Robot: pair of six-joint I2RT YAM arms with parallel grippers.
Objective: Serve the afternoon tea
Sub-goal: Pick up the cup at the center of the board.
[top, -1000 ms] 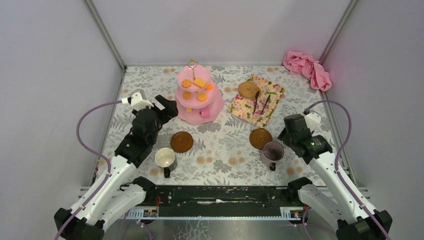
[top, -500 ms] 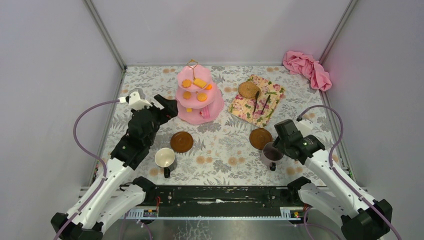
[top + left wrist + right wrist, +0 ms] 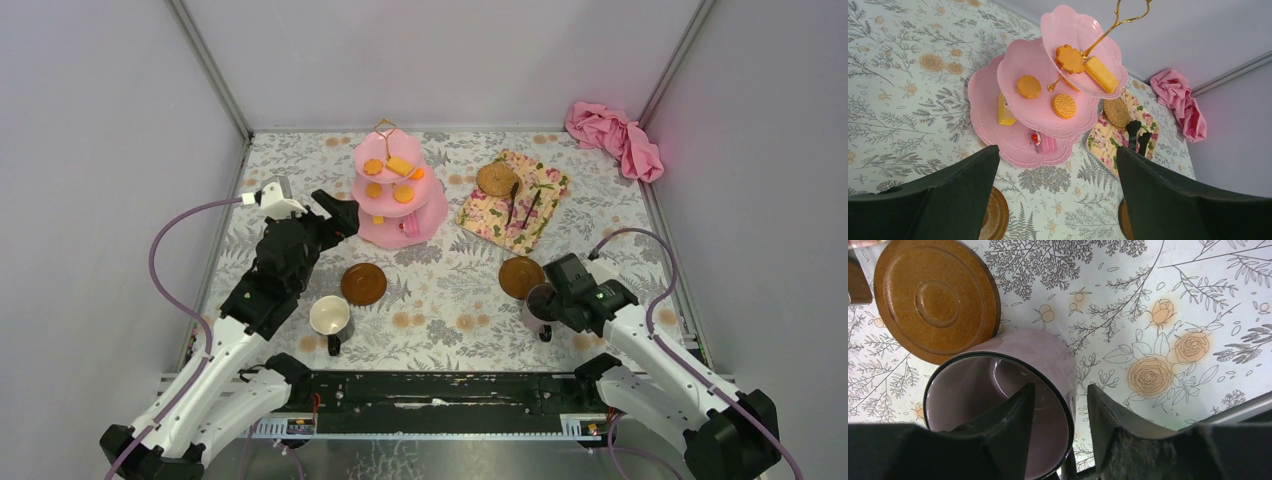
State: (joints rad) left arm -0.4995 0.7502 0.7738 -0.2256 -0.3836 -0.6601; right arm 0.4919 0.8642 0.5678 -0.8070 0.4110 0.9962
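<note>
The pink three-tier cake stand (image 3: 400,195) holds orange and yellow biscuits (image 3: 1064,105) at the back middle. My left gripper (image 3: 340,215) hovers open and empty just left of it, the stand (image 3: 1048,100) ahead between its wide jaws. The white mug (image 3: 329,316) stands beside a brown saucer (image 3: 363,284). The purple mug (image 3: 541,303) stands beside the other saucer (image 3: 521,276). My right gripper (image 3: 1060,389) is open astride the purple mug's (image 3: 1038,352) rim, one finger inside, one outside with a gap to the wall. The saucer (image 3: 935,302) touches the mug.
A floral mat (image 3: 490,222) at the back right carries a woven round coaster (image 3: 497,180) and two slim black utensils (image 3: 520,203). A pink cloth (image 3: 612,135) lies in the far right corner. Walls close in on three sides. A black rail (image 3: 430,388) runs along the near edge.
My right gripper has moved left and down onto the purple mug, so its fingers now straddle the rim. My left gripper has stayed almost still.
</note>
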